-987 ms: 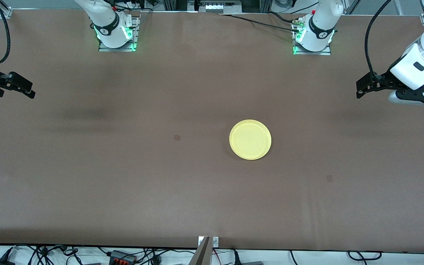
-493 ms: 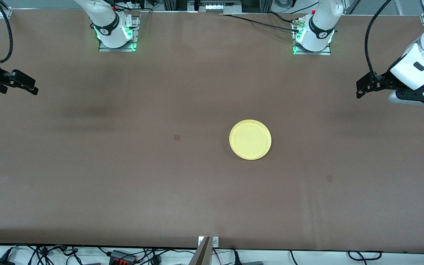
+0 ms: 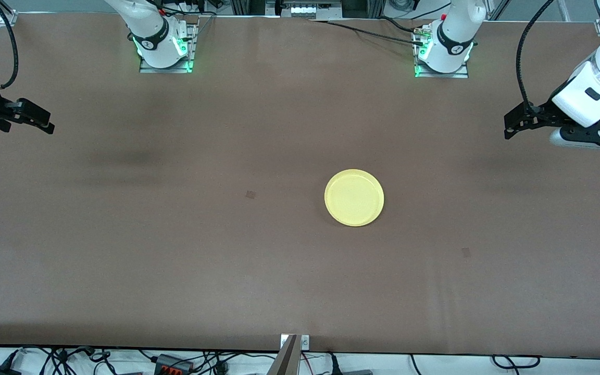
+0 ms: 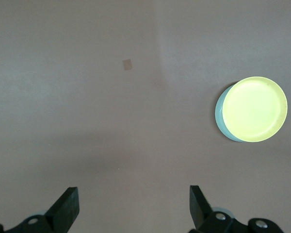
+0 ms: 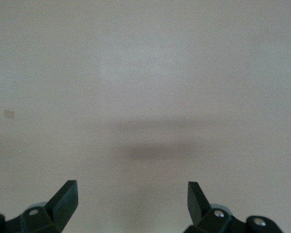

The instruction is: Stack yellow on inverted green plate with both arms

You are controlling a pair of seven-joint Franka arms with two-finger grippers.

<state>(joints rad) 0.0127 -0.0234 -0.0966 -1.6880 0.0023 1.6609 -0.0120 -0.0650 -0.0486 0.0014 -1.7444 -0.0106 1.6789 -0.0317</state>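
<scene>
- Yellow plate [image 3: 354, 197] sits rim-up on the brown table [image 3: 175, 250], near the middle and toward my left arm's end; my left wrist view shows a sliver of the green plate [image 4: 220, 116] peeking out from under it, so the stack looks already made
- Both plates look light, stiff and smooth, likely plastic; I judge the slick rim would slip in a loose pinch, so if I had to take hold I would grip the raised rim at its edge, one arm on each side
- My left gripper [image 3: 509, 128] hangs over its own end of the table, well apart from the plates, fingers spread wide with nothing between them
- My right gripper [image 3: 45, 125] hangs over its own end, fingers equally wide and empty
- Compared with a second ago, my right gripper has shifted slightly inward; the plates and my left gripper have not moved
</scene>
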